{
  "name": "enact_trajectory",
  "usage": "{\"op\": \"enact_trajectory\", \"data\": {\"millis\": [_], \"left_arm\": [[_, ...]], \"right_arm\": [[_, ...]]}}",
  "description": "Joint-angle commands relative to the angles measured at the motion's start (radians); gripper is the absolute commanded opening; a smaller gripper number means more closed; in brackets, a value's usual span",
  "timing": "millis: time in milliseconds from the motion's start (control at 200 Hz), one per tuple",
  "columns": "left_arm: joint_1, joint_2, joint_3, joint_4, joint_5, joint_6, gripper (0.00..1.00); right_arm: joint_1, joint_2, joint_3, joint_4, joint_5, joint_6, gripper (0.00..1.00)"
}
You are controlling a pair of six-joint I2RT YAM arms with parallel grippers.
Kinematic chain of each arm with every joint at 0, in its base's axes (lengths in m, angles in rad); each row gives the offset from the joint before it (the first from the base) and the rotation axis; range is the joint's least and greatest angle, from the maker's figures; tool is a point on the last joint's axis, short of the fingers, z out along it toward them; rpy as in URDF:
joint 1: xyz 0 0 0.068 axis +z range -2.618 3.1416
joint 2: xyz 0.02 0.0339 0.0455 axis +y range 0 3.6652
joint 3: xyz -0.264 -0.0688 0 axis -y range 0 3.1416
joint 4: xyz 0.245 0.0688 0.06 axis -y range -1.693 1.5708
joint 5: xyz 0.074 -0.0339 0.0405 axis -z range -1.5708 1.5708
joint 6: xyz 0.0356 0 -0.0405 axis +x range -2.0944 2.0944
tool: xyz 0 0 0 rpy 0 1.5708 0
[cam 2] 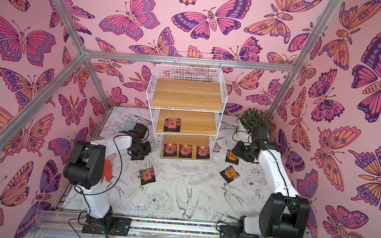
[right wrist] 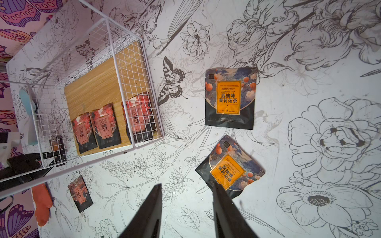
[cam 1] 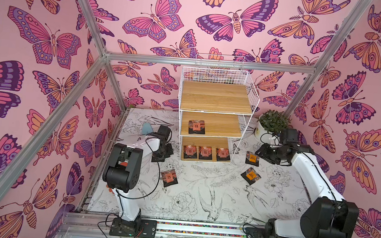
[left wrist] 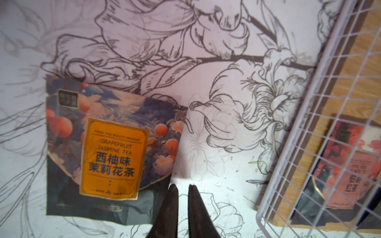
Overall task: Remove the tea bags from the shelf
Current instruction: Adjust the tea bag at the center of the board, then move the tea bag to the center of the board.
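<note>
At the back edge of the bench the shelf holds four tea bags; my left gripper, nearly closed, and right gripper, half open, are empty: I open wide and pinch front edges.

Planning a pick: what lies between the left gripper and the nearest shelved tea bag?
The shelf's wire side grid, shown in the left wrist view.

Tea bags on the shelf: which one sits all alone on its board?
The pink-labelled tea bag on the middle board; the other three share the bottom board.
</note>
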Motion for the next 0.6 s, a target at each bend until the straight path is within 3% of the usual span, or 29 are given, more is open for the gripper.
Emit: {"op": "enact_trajectory", "data": {"millis": [0,180,406,596], "left_arm": [[-0.026,-0.063,-0.006,-0.033,-0.002,0.006,0.16],[-0.082,-0.173,-0.034,-0.128,-0.067,-0.009,0.24],[-0.149,-0.345,-0.199,-0.208,-0.145,-0.067,0.29],[-0.226,-0.386,-0.288,-0.21,-0.158,-0.107,0.46]], "right_arm": [[-0.007,-0.014,0.02,-0.017,0.007,-0.009,0.45],[-0.007,-0.013,0.021,-0.017,0.008,-0.01,0.45],[-0.007,-0.013,0.02,-0.011,-0.003,-0.008,0.45],[-0.007,-0.022,0.02,-0.011,-0.006,-0.008,0.45]]}}
